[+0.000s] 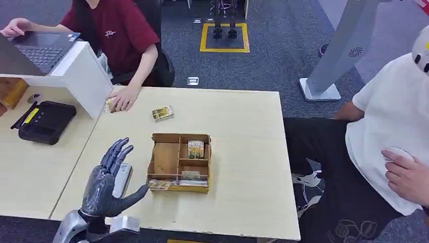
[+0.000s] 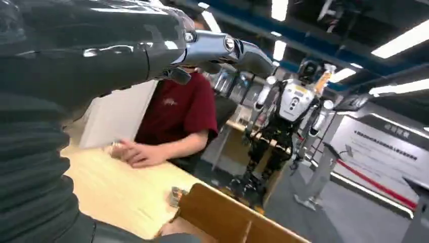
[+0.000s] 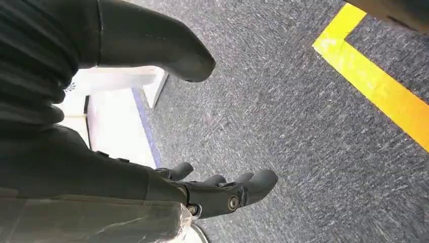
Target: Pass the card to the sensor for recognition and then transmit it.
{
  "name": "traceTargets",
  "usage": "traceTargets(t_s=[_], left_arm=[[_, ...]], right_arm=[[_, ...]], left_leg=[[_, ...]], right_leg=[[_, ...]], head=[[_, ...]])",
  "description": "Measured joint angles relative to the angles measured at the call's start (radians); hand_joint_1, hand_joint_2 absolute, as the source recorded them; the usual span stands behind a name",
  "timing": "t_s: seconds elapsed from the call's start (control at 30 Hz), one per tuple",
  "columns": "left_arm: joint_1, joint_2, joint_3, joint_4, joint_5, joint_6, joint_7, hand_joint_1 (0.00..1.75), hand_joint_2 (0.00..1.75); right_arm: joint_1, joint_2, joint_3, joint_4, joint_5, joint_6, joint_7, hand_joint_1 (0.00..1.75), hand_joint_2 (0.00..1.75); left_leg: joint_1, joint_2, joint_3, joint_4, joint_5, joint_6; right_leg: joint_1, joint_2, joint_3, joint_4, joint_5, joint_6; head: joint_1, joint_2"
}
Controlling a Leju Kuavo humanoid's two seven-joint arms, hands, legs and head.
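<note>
Left hand: the left hand hovers over the wooden table, fingers spread, holding nothing, above a white sensor.
Right hand: the right hand hangs over grey carpet, fingers apart, empty.
Card: a card stands in the cardboard organizer; another card lies near a seated person's hand.
</note>
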Motion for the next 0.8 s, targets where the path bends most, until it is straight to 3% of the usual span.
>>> traceTargets(t_s=[0.13,0.33,0.4,0.8], left_arm=[[0.020,0.015,-0.067,0.005,-0.089,0.076,0.036,0.00,1.75],[0.023,0.072,-0.152,0.017,-0.046,0.058,0.045,0.00,1.75],[0.025,0.084,-0.166,0.019,-0.078,0.066,0.056,0.00,1.75],[0.027,0.083,-0.231,0.162,-0.330,0.223,0.252,0.00,1.75]], right_arm=[[-0.002,0.000,-0.001,0.000,0.005,0.001,0.001,0.00,1.75],[-0.003,0.000,-0.001,0.000,0.008,-0.001,-0.005,0.00,1.75],[-0.003,0.000,-0.001,0.000,0.009,0.001,-0.005,0.00,1.75],[-0.012,0.000,-0.001,0.000,0.027,0.003,0.009,0.00,1.75]], left_leg=[[0.000,0.000,0.000,0.000,0.000,0.000],[0.000,0.000,0.001,0.000,0.000,0.000],[0.000,0.000,0.000,0.000,0.000,0.000],[0.000,0.000,0.000,0.000,0.000,0.000]], right_leg=[[0.000,0.000,0.000,0.000,0.000,0.000],[0.000,-0.001,0.000,0.000,0.000,0.000],[0.000,-0.001,0.000,0.000,0.000,0.000],[0.000,-0.001,0.000,0.000,0.000,0.000]], head=[[0.000,0.000],[0.000,0.000],[0.000,0.000],[0.000,0.000]])
